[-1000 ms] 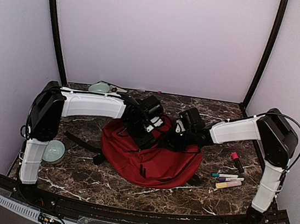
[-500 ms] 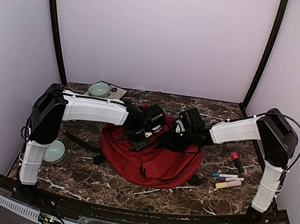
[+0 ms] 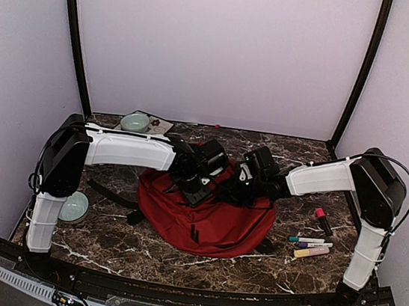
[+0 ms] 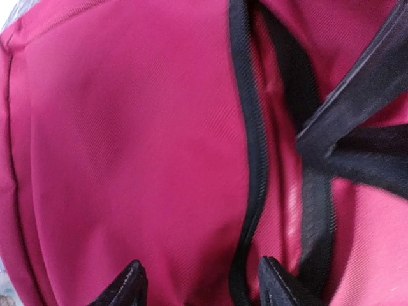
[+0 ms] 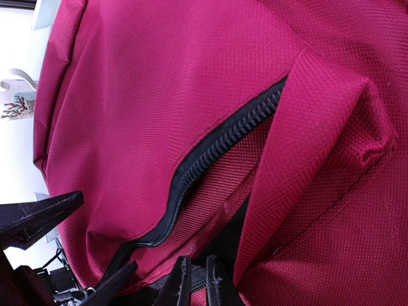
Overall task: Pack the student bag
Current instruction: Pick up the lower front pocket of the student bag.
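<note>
Left fingers (image 4: 131, 285) spread over student bag (image 3: 215, 218); right fingers (image 5: 180, 280) pinching its fabric.

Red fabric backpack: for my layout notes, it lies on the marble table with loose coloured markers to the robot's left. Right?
No: the top external view shows the loose coloured markers to the robot's right of the red fabric backpack on the dark marble table.

My table (image 3: 175, 259) is dark brown marble veined with white. The red student bag (image 3: 211, 218) lies at its middle, with a black strap (image 3: 112, 195) trailing out toward the left. A pale green bowl (image 3: 73, 207) sits at lower left. A second green bowl (image 3: 135, 121) sits at upper left beside a printed card (image 3: 161, 126). Markers (image 3: 310, 247) lie at the right, with a pink-capped marker (image 3: 323, 221) just above them.
</note>
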`<act>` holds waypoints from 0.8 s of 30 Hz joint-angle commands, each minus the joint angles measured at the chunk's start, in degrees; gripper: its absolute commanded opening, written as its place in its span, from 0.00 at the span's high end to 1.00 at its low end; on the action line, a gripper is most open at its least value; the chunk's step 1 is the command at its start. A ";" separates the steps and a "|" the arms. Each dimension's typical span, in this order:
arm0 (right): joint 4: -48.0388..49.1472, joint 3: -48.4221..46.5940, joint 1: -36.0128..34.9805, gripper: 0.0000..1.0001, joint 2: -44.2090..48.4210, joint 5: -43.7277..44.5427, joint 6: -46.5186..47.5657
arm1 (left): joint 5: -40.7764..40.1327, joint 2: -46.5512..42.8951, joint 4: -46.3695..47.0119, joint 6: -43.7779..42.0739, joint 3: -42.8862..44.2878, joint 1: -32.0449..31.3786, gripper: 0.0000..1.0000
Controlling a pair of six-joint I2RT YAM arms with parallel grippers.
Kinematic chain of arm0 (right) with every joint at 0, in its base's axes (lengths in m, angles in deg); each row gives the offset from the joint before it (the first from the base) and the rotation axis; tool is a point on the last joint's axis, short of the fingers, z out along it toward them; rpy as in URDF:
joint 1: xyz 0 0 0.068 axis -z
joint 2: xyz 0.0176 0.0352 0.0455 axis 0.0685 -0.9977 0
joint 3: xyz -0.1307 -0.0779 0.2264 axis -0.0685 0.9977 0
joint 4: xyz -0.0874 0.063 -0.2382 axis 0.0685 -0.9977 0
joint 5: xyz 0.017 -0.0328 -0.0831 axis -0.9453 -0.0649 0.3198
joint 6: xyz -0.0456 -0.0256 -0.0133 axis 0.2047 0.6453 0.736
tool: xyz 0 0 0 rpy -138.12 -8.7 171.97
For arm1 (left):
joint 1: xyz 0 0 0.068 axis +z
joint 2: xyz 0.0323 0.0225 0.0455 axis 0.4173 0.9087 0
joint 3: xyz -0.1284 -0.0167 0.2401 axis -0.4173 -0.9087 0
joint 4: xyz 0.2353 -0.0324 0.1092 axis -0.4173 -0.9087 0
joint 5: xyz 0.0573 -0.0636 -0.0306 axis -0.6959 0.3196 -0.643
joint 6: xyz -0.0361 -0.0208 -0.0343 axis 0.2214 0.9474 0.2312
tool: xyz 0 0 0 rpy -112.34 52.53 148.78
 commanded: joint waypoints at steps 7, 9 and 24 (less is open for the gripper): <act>-4.60 0.93 0.28 0.89 0.39 0.49 -0.87 | -0.75 4.07 5.70 -0.05 2.36 -0.55 0.44; -4.62 1.29 0.28 0.89 0.86 0.69 -0.94 | -2.80 4.36 6.12 -0.34 2.42 -0.54 0.48; -5.17 2.28 0.27 0.89 1.98 0.88 -0.89 | -1.90 7.91 7.34 -2.13 7.83 0.07 0.94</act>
